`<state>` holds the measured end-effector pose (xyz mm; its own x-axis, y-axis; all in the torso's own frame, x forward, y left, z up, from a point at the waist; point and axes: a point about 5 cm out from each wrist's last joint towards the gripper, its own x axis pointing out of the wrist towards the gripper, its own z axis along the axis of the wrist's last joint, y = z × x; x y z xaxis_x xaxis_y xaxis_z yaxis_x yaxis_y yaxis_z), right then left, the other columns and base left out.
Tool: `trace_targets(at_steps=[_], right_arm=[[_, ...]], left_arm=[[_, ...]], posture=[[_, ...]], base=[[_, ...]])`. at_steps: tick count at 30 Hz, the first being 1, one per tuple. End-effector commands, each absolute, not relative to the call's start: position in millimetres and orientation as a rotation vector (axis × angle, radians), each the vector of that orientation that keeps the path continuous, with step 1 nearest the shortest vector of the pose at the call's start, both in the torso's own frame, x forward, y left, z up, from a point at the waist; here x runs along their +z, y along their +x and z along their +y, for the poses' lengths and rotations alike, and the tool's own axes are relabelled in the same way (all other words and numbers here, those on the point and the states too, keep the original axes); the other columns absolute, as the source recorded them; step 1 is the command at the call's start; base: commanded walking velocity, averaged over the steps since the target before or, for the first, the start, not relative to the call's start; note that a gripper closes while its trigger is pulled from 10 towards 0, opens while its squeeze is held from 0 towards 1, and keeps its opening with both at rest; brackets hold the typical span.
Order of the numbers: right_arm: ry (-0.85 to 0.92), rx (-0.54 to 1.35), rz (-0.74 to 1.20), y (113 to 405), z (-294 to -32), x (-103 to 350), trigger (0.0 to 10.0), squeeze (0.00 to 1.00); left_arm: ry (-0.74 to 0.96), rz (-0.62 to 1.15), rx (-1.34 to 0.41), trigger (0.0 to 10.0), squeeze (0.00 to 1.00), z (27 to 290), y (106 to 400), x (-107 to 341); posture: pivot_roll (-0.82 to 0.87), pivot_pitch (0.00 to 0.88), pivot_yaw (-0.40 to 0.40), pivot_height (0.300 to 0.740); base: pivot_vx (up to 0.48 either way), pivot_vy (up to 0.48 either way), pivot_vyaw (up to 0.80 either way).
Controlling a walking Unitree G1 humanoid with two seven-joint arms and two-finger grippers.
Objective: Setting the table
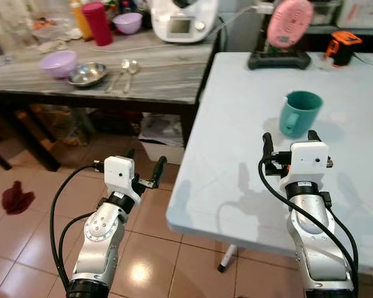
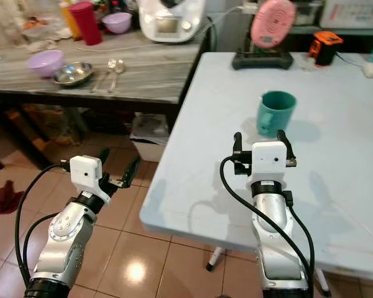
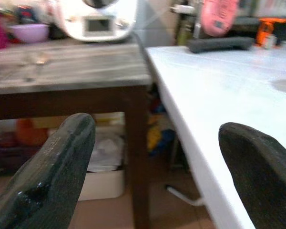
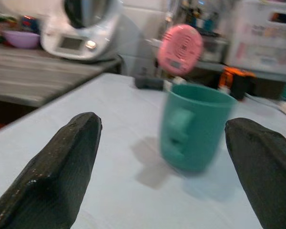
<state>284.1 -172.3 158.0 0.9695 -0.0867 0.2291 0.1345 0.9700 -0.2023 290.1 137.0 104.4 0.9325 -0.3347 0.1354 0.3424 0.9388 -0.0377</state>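
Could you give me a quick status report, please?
Right claw open over white table, short of teal mug. Left claw open above floor. Path clear.

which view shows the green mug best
The left eye view: the green mug stands sharp and whole on the white table, handle toward the open right gripper. The right eye view shows much the same. The right wrist view has it close but blurred. The left wrist view offers no help with it.
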Motion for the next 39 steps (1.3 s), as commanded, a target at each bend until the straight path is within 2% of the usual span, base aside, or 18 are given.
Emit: trace_targets(at_steps=[1,7,15,32,39], right_arm=[[-0.211,-0.117,-0.214,284.6,-170.9,156.3,10.0,0.0],[-0.209,-0.119,-0.214,284.0,-171.5,156.1,10.0,0.0],[-0.217,-0.104,-0.215,282.9,-169.6,155.6,10.0,0.0],[-0.221,-0.087,-0.2,283.3,-165.2,151.6,10.0,0.0],[-0.237,-0.125,-0.193,282.0,-168.9,150.3,10.0,0.0]], left_arm=[[-0.049,-0.124,-0.353,10.0,0.0,138.5,290.0,105.2],[-0.054,-0.126,-0.361,10.0,0.0,136.3,290.9,105.6],[-0.063,-0.122,-0.367,10.0,0.0,134.0,290.8,104.8],[-0.09,-0.108,-0.396,10.0,0.0,133.5,285.9,99.8],[-0.114,-0.087,-0.487,10.0,0.0,126.6,282.4,97.8]], posture=[[-0.19,0.112,0.121,0.74],[-0.2,0.112,0.122,0.74],[-0.2,0.112,0.115,0.74],[-0.2,0.114,0.112,0.74],[-0.2,0.123,0.114,0.74]], base=[[0.266,0.0,-0.8],[0.271,0.0,-0.61],[0.282,0.0,0.0],[0.0,0.0,0.0],[0.0,0.0,0.0]])
